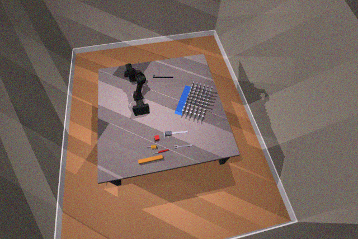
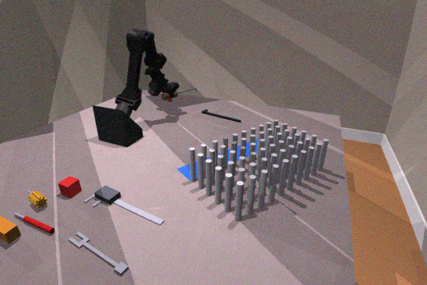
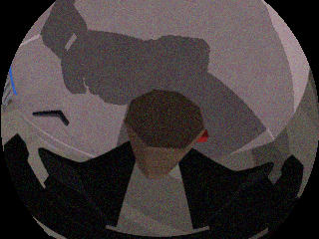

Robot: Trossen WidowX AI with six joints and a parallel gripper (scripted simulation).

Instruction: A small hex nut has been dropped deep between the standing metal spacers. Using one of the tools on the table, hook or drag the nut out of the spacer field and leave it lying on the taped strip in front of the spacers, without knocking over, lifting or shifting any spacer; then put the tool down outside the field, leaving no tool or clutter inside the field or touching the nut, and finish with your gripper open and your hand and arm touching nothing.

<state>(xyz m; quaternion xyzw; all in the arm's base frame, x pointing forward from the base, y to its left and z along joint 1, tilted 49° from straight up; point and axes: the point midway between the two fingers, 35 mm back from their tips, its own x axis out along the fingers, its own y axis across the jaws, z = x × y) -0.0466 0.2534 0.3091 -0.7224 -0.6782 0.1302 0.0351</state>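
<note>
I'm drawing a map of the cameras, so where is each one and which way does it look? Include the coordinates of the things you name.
Top: high overhead, looking down at the grey table (image 1: 115,144); the black robot arm (image 1: 139,87) (image 2: 134,68) shows.
Exterior: above the table's tool side, looking across the grey metal spacers (image 1: 199,100) (image 2: 238,202) toward the arm, its gripper (image 2: 169,95) (image 3: 159,145) at the far side.
Wrist: on the arm by the gripper, looking past its black fingers and the brown wooden handle (image 2: 168,95) (image 3: 164,119) at the table.
Top and exterior share the red cube (image 1: 156,137) (image 2: 69,187).
</note>
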